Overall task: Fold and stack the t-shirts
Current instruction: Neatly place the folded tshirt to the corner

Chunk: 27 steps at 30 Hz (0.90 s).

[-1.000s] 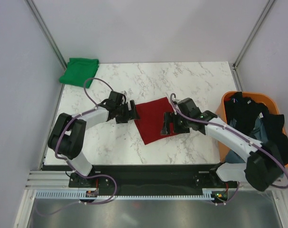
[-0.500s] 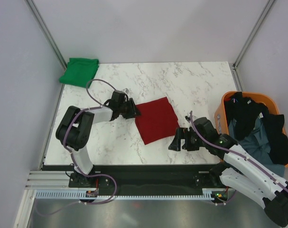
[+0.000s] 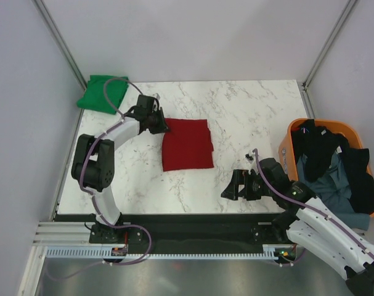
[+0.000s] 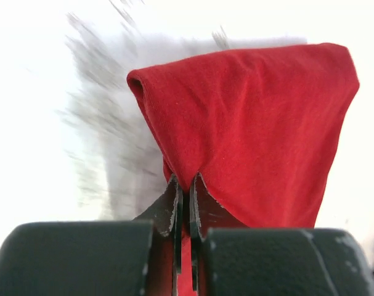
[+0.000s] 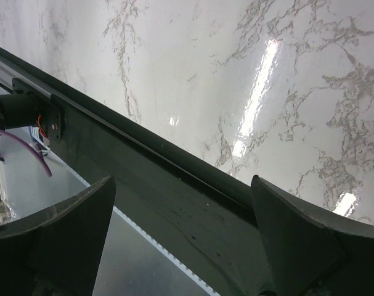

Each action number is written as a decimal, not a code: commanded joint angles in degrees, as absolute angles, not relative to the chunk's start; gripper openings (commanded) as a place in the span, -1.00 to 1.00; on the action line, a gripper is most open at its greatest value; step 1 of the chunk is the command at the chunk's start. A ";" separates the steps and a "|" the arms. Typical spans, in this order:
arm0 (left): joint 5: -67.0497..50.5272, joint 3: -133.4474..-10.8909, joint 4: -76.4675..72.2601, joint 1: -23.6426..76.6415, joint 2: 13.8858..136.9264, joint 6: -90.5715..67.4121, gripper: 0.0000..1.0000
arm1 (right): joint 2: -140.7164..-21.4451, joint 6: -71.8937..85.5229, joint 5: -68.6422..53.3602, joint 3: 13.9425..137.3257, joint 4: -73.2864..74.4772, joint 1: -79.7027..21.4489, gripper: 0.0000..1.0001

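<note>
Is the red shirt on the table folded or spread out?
Folded: the red shirt lies as a compact rectangle with no sleeves showing, and the left gripper pinches its doubled corner.

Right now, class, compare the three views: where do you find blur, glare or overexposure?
Left wrist: the table behind is washed out and streaked with motion blur, while the red t-shirt is sharp. Right wrist: bright glare streaks on the marble, its fingers dark and soft. Top external: evenly lit, sharp.

Dark red t-shirt [image 3: 187,145] folded flat, centre; green t-shirt [image 3: 101,92] folded, far left; dark garments [image 3: 331,157] heaped right, seemingly unfolded.
</note>
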<state>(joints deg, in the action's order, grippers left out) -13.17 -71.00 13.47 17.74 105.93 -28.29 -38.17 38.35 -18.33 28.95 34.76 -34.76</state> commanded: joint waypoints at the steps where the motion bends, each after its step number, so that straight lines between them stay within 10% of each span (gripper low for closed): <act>1: -6.68 -77.60 21.00 13.99 105.20 -18.04 -0.96 | -38.05 38.41 -19.68 30.76 34.11 -34.98 0.96; 17: 13.08 -112.48 31.11 -1.65 121.63 0.00 -0.96 | -39.55 37.79 -24.52 27.42 26.11 -34.98 0.96; 27: 21.44 -114.36 19.71 -5.79 125.25 11.51 -0.96 | -42.62 34.81 -26.28 26.19 22.59 -34.98 0.96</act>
